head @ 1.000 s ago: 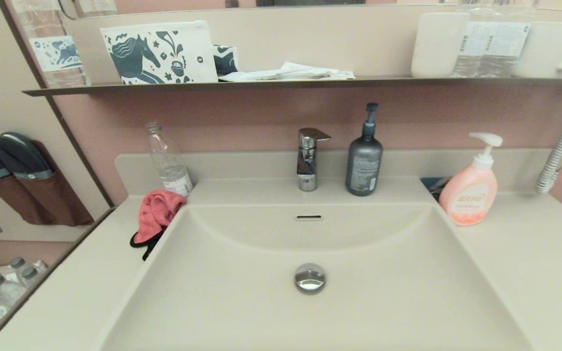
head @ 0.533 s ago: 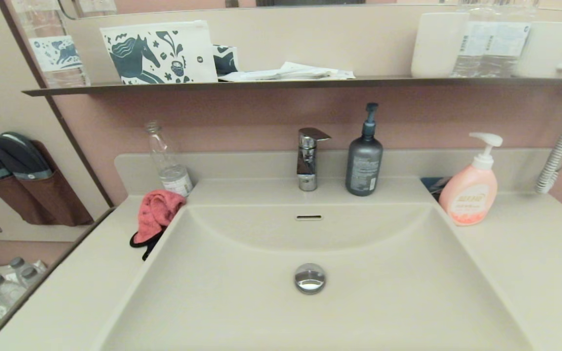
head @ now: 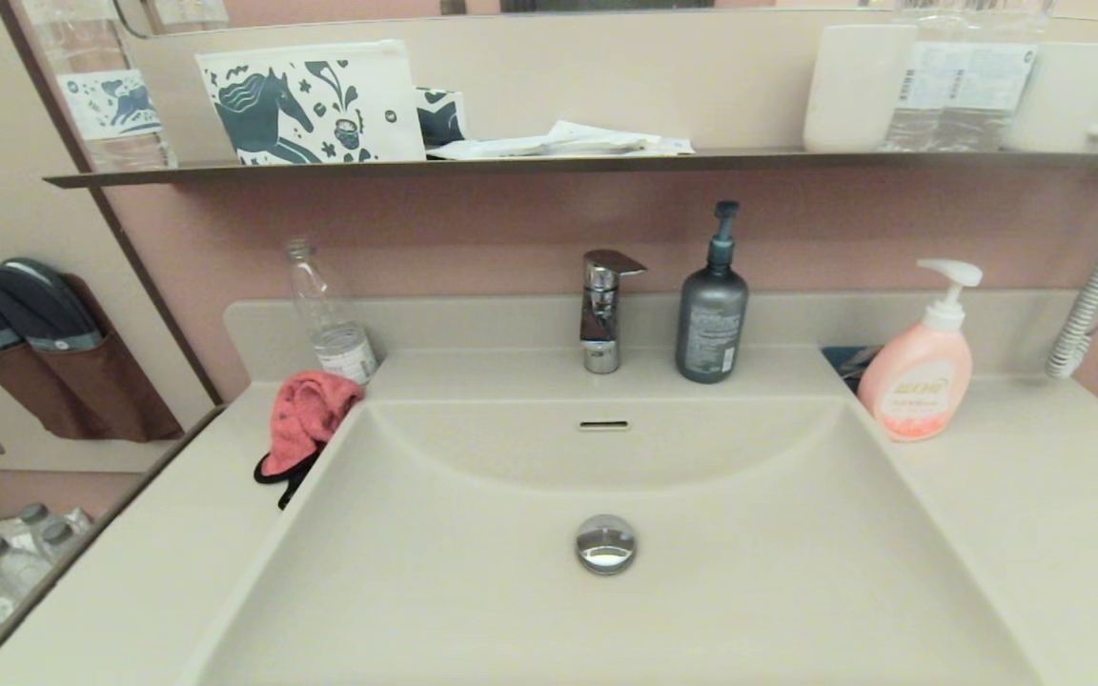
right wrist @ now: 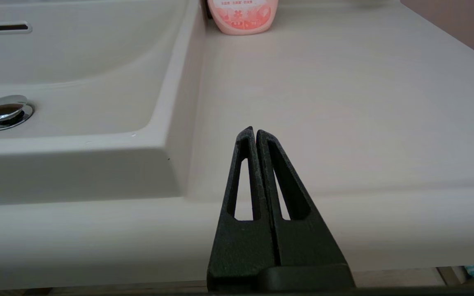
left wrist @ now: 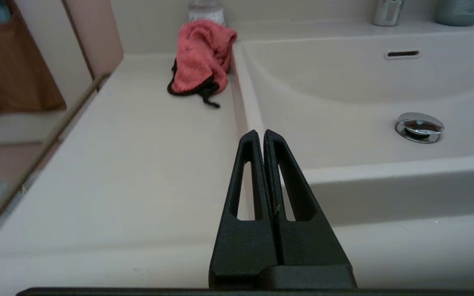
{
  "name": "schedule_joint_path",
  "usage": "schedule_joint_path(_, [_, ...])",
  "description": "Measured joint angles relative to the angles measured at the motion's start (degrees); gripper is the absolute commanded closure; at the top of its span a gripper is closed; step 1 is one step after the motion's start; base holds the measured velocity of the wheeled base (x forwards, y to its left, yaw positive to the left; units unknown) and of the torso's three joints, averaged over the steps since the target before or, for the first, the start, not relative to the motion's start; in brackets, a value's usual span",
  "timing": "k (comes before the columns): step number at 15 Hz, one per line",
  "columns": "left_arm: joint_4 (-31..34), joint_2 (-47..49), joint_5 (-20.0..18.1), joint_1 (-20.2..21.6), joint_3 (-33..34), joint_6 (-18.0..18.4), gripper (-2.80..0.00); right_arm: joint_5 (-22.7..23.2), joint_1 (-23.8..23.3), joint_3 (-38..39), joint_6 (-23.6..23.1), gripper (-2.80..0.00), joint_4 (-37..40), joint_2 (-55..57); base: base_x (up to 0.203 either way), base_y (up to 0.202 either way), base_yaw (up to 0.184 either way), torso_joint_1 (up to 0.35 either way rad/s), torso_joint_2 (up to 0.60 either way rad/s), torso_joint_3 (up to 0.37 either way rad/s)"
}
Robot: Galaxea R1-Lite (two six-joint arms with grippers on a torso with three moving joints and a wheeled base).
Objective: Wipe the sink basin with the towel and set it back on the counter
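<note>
The coral-red towel [head: 306, 419] with black trim lies crumpled on the counter [head: 158, 562] at the basin's far left corner, and the left wrist view shows the towel [left wrist: 202, 57] too. The beige sink basin [head: 473, 572] holds only its chrome drain plug [head: 606, 543]. My left gripper [left wrist: 260, 132] hovers shut and empty by the counter's front edge, well short of the towel. Over the right counter's front edge, my right gripper [right wrist: 253, 130] is also shut with nothing in it. Neither gripper appears in the head view.
A clear plastic bottle [head: 328, 314] stands just behind the towel. A chrome faucet [head: 603, 310] and a grey pump bottle [head: 712, 305] stand behind the basin. A pink soap bottle [head: 921, 367] stands on the right counter. A dark wall shelf [head: 549, 164] runs above.
</note>
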Motion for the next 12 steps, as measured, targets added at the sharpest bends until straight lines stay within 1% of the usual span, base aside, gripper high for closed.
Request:
schedule_joint_path(1, [0.7,0.0,1.0,0.0,0.0,-1.1,0.00,0.0,0.0,0.0,0.0,0.00,0.0,0.0,0.000,0.000,0.000,0.000,0.00,0.000])
schedule_joint_path(3, [2.0,0.0,3.0,0.0,0.2,-0.8,0.00,0.0,0.0,0.0,0.1,0.00,0.0,0.0,0.000,0.000,0.000,0.000,0.00,0.000])
schedule_joint_path(5, [2.5,0.0,2.4,0.0,0.3,0.3,0.00,0.0,0.0,0.0,0.1,0.00,0.0,0.0,0.000,0.000,0.000,0.000,0.00,0.000])
schedule_joint_path(7, [2.4,0.0,1.9,0.0,0.3,0.3,0.00,0.0,0.0,0.0,0.1,0.00,0.0,0.0,0.000,0.000,0.000,0.000,0.00,0.000])
schedule_joint_path(12, [1.8,0.0,2.3,0.0,0.3,0.0,0.00,0.0,0.0,0.0,0.1,0.00,0.0,0.0,0.000,0.000,0.000,0.000,0.00,0.000])
